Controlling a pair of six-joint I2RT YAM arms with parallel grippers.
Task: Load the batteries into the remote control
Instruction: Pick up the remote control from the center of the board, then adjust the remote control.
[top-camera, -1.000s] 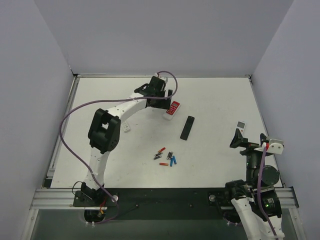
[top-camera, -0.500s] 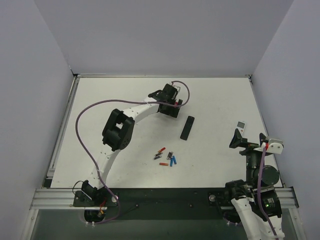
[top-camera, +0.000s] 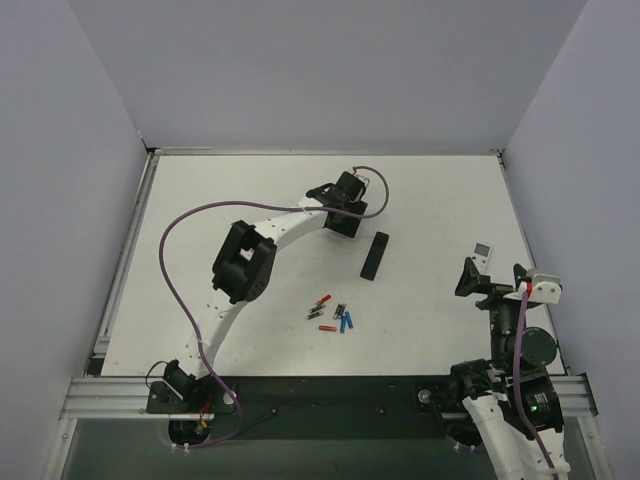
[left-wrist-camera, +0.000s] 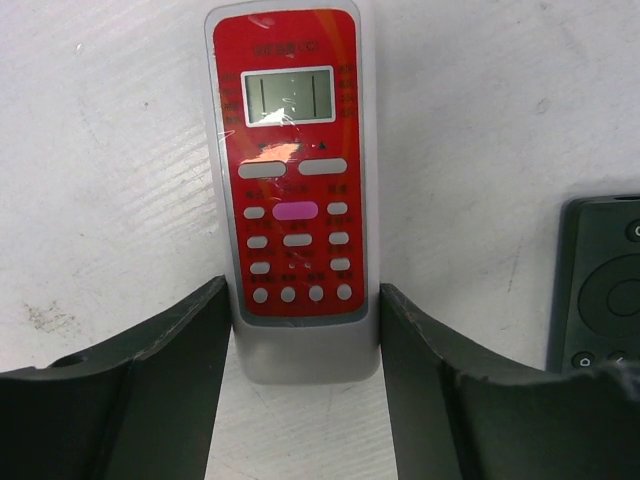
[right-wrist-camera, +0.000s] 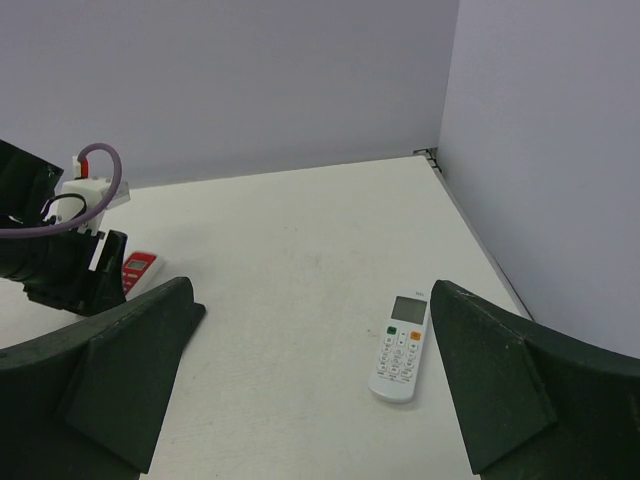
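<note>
The remote control lies face up on the table, white with a red button face and a small screen. My left gripper has its two dark fingers pressed against both sides of the remote's near end. From above, that gripper hides the remote at the back centre of the table. The batteries, a loose cluster of red, orange, blue and dark cylinders, lie in the middle of the table, well short of the left gripper. My right gripper hangs open over the right side, holding nothing.
A black remote lies just right of the left gripper, its edge also showing beside the right finger. A slim white remote with grey buttons lies ahead of the right gripper. Walls enclose the table on three sides.
The left arm has swung right and come down over the remote control. Its jaws, wide apart before, have closed in on the remote's sides. The right arm has barely moved.
</note>
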